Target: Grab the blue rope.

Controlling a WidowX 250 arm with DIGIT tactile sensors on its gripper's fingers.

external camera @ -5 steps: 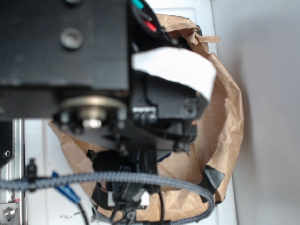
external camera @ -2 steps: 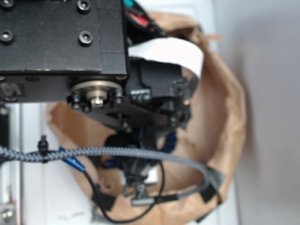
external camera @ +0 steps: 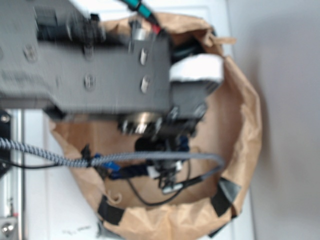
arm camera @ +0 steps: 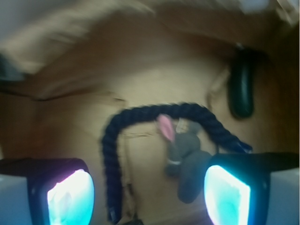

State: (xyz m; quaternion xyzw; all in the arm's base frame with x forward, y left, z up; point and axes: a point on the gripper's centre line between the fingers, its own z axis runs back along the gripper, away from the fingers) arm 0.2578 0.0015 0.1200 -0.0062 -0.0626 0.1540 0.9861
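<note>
thick twisted navy blue rope (arm camera: 140,115) (arched)

- bag (external camera: 245,135): crumpled brown paper, matt, creased all along the rim; inside floor (arm camera: 140,75) same paper, smoother
- tape patches (external camera: 223,196) on the bag rim: dark, slightly glossy
- rope (arm camera: 110,154): thick twisted fibre, dark navy, matt and rough; the end beside the right pad looks shinier blue
- plush toy (arm camera: 185,150) under the rope's arch: soft grey cloth, fuzzy, with a pink ear
- curved object (arm camera: 241,86) above the rope: dark, smooth, faint sheen
- gripper (arm camera: 147,197) pads (arm camera: 70,197): translucent plastic, glossy, glowing cyan-pink; frames matt black
- arm body (external camera: 100,70): matt black, blurred; metal screws
- cable (external camera: 150,157) across the bag: grey braided sleeve, woven texture
</note>
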